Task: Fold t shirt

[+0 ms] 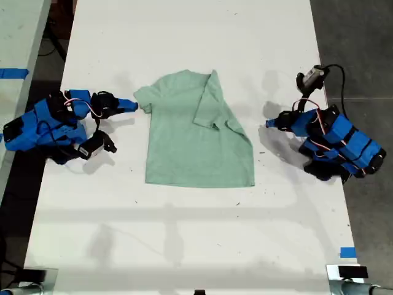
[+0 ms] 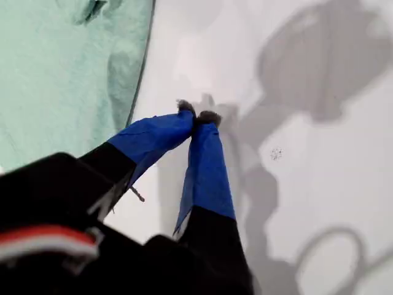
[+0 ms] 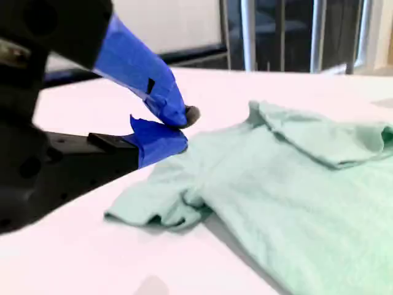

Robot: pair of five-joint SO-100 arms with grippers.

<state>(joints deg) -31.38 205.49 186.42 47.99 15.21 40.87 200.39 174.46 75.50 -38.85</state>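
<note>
Closed tip to tip on nothing, my first gripper sits over bare bench just beside the folded edge of the t shirt, at the exterior view's right; its own wrist view shows the two blue fingers pinched together with only white surface under them and the mint cloth off to one side, not touched. That reads to me as a parked pose, the arm drawn clear so it does not drag the fabric. My second gripper is at the exterior view's left, its blue fingertips nearly together right at the short sleeve that still lies out flat there; whether a bit of cloth sits between the tips or they are merely pressed shut above it I cannot tell, since the sleeve hem lies loose and rumpled just below them. The t shirt itself lies mid-bench between the two arms, neck toward the far end, hem toward the near end. The side toward the exterior view's right is already turned over onto the body, its sleeve lying as a diagonal flap across the chest, so I judge the fold about half made. The remaining sleeve and side would be the next thing to bring across, and the second gripper stands well placed for that.
</note>
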